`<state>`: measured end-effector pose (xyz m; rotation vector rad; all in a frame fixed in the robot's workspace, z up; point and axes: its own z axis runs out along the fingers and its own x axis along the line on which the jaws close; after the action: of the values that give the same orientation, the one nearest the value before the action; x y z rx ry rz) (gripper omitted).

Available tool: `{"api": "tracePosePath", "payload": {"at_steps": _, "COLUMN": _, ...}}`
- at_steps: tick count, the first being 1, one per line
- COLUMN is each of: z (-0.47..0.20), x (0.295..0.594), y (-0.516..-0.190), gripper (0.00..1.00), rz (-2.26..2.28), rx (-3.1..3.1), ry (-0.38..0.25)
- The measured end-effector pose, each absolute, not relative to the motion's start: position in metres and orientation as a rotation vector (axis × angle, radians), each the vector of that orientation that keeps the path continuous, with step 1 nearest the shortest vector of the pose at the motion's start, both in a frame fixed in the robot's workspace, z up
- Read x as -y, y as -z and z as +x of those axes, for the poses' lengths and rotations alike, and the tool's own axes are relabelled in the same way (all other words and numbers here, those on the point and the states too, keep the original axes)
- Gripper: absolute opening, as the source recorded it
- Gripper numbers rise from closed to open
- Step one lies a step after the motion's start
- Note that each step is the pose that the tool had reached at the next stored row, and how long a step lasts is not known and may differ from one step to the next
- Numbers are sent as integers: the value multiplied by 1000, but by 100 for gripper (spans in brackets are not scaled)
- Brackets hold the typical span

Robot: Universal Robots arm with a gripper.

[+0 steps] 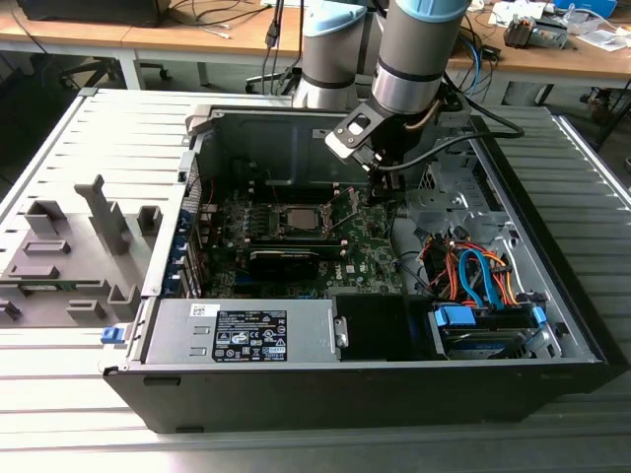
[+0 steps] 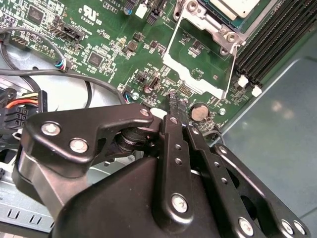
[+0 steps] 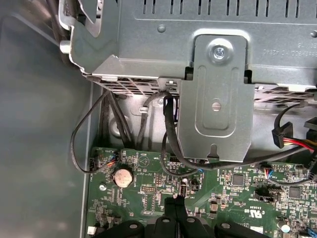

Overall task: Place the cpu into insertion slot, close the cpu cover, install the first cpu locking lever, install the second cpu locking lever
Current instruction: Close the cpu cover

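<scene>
The cpu [image 1: 297, 219] lies in its socket in the middle of the green motherboard; in the second wrist view its pale metal top [image 2: 233, 6] shows at the picture's edge. The cpu cover [image 2: 195, 82], a silvery frame with an open window, stands swung open beside the socket, and board shows through the window. My gripper [image 1: 380, 189] hangs over the board to the exterior view's right of the socket. In both wrist views the black fingers [image 2: 173, 129] press together with nothing between them, tips [image 3: 176, 200] just above the board near a coin battery [image 3: 122, 176].
The open computer case [image 1: 552, 325] lies on a slatted metal table. A grey drive bracket [image 3: 213, 94] and black cables [image 3: 168, 134] stand close past the fingertips. Memory slots [image 2: 270, 39] run beside the socket. A power supply [image 1: 246, 333] and coloured cables [image 1: 473, 271] fill the case's near side.
</scene>
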<state>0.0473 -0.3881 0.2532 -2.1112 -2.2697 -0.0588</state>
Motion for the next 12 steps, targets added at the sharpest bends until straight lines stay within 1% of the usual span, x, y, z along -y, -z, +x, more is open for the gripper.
{"api": "tracePosePath", "payload": {"at_steps": 12, "z": 41, "x": 388, "y": -250, "gripper": 11, "rz": -2111, "rx": 2270, "ry": 59}}
